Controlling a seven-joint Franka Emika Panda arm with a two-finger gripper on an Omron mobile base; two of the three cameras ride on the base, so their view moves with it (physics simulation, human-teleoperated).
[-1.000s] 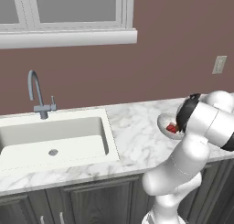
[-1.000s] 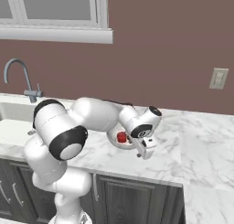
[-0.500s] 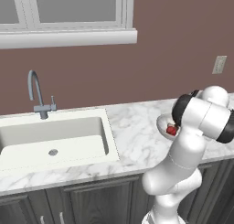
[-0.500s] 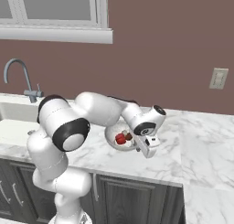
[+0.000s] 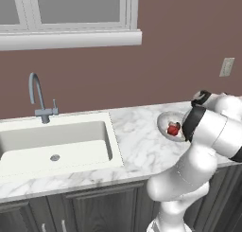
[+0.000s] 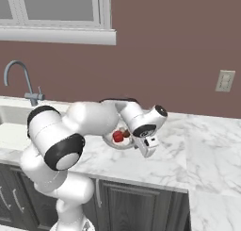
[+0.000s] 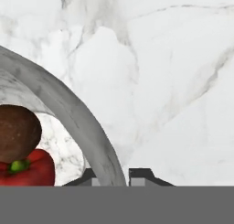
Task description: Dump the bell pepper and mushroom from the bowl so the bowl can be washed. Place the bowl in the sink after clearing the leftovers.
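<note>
bowl (image 7: 68, 113) rim clamped between the gripper (image 7: 111, 175) fingertips, well back from the counter (image 6: 207, 145) front edge. bell pepper (image 7: 27, 169) touching mushroom (image 7: 17, 132) inside. sink (image 5: 56, 146) well apart, left.

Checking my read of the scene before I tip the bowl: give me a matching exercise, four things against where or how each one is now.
Things:
1. bell pepper
2. mushroom
3. bowl
4. sink

States:
A. rim runs between the gripper's fingertips
B. set into the counter under the faucet, nothing in it
C. brown, lying against the red piece
D. glossy red with a green stem, inside the bowl

Pairs: 1-D, 2-C, 3-A, 4-B
</note>
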